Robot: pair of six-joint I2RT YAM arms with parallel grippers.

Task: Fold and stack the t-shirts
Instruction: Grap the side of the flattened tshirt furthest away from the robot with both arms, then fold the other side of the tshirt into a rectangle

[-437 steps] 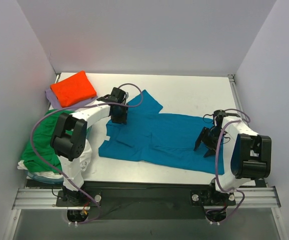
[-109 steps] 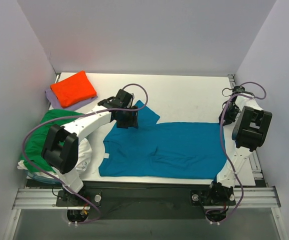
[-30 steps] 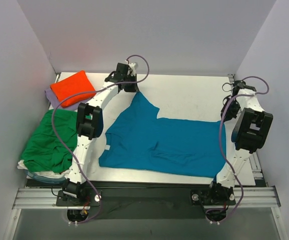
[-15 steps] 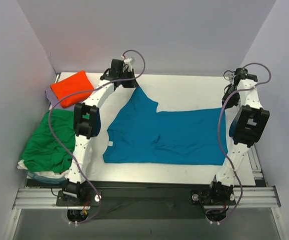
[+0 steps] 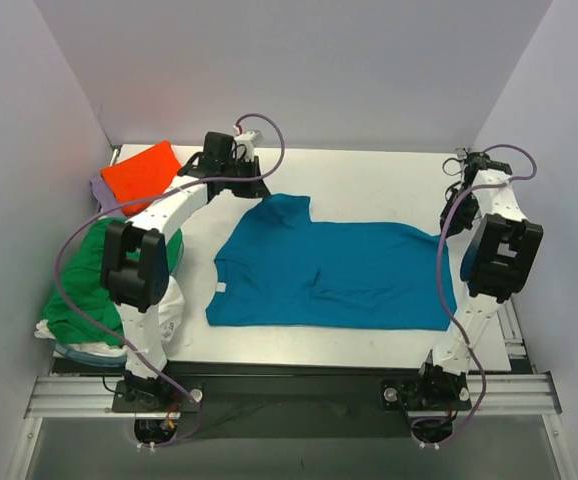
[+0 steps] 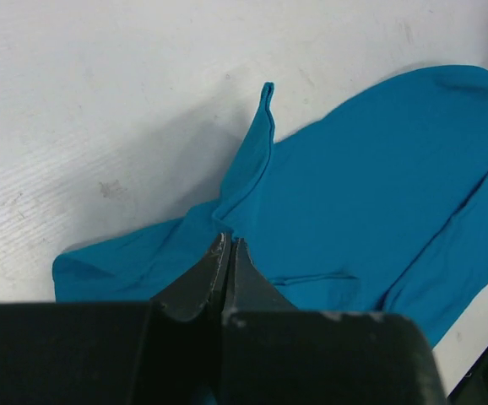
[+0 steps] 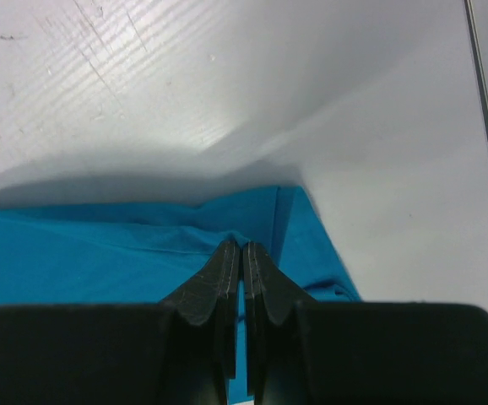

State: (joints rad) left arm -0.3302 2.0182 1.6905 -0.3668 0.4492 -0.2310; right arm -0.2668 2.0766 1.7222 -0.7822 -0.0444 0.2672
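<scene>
Teal-blue t-shirt (image 5: 329,275) lies spread across the middle of the table (image 5: 389,190), its near edge running straight along the lower part of the frame. Half a second ago its far sleeve was drawn up into a peak towards the top of the frame. Now that sleeve (image 5: 281,207) has come down and rounded off, and the body sits squarer than before — so the spreading looks about finished and, I judge, the first fold comes next. The cloth is thin, matte and limp, with a shallow crease near its middle.

At the lower left a green shirt (image 5: 79,285) is heaped loosely. In the upper left an orange shirt (image 5: 141,172) sits folded on a lavender shirt (image 5: 101,190) — the stack so far.

Farthest out, the left gripper (image 6: 228,246) has its fingers pressed together on the sleeve's edge. The right gripper (image 7: 242,251) is likewise pinched onto the far right corner of the hem.
</scene>
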